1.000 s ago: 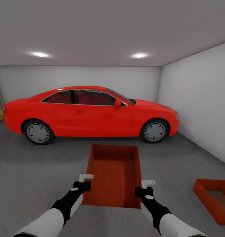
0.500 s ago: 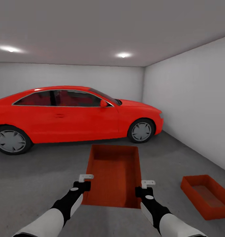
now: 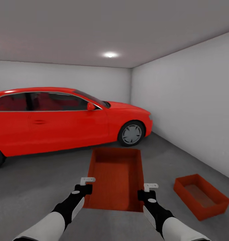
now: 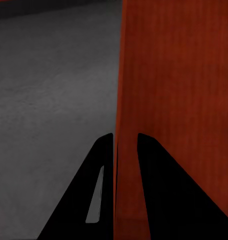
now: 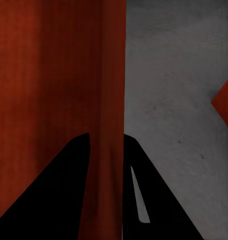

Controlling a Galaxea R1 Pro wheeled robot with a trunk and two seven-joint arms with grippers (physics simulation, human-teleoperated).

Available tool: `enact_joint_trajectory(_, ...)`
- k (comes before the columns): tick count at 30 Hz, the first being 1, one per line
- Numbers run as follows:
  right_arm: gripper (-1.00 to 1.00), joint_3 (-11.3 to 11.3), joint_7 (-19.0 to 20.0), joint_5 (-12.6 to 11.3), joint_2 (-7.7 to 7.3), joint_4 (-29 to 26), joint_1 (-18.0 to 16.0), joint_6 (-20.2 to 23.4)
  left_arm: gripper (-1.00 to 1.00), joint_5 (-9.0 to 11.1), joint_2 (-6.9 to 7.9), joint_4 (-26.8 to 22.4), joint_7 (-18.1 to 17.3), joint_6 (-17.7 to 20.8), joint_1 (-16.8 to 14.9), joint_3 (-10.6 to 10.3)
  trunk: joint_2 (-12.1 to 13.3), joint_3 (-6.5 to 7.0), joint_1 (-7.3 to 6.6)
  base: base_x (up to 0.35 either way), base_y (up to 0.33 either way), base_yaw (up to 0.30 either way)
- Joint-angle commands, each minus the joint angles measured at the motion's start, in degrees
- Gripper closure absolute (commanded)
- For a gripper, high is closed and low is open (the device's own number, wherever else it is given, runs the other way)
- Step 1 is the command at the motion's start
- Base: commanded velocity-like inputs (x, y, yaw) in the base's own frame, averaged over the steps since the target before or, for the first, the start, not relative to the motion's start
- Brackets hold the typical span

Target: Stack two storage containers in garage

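I am in the garage, holding one orange-red storage container (image 3: 116, 177) in the air in front of me, open top up. My left gripper (image 3: 87, 188) is shut on its left wall (image 4: 125, 150), and my right gripper (image 3: 141, 192) is shut on its right wall (image 5: 110, 150), each with one finger inside and one outside. The second storage container (image 3: 201, 195) rests on the dark grey concrete floor (image 3: 34, 180) at the lower right, near the side wall. A corner of it (image 5: 225, 102) shows in the right wrist view.
A red car (image 3: 61, 117) is parked across the room ahead, its front wheel (image 3: 131, 134) near the right. A light grey side wall (image 3: 191, 107) runs along the right. Bare concrete lies between me and the car.
The whole view has swung to the right: the car slid left in the picture and the container on the floor came further in from the right. The held container and both grippers kept their place.
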Motion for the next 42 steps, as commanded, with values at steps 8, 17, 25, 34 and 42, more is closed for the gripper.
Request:
enact_joint_trajectory(8, 1.00, -0.36, -0.30, -1.16, -0.02, 0.23, -0.06, -0.24, 1.00, -0.51, 1.31, -0.40, 1.46, -1.58, -0.03, 0.01, -0.05, -0.08, 0.04, 0.323, 0.128, -0.284)
enact_joint_trajectory(17, 1.00, -0.35, -0.30, -1.16, -0.02, 0.23, -0.06, -0.24, 1.00, -0.51, 1.31, -0.40, 1.46, -1.57, -0.03, 0.02, -0.05, -0.08, 0.04, 0.323, 0.146, -0.284)
enact_joint_trajectory(25, 1.00, -0.36, -0.30, -1.15, -0.02, 0.23, -0.06, -0.24, 1.00, -0.51, 1.31, -0.40, 1.46, -1.57, -0.03, 0.02, -0.05, -0.08, 0.04, 0.323, 0.162, -0.284)
enact_joint_trajectory(34, 1.00, -0.36, -0.30, -1.15, -0.06, 0.23, -0.06, -0.24, 1.00, -0.51, 1.31, -0.40, 1.47, -1.57, -0.03, -0.01, -0.05, -0.08, 0.04, 0.323, 0.163, -0.283)
enact_joint_trajectory(42, 1.00, -0.36, -0.30, -1.16, -0.07, 0.23, -0.06, -0.24, 1.00, -0.51, 1.31, -0.40, 1.46, -1.60, -0.03, -0.01, -0.05, -0.08, 0.04, 0.323, 0.163, -0.283)
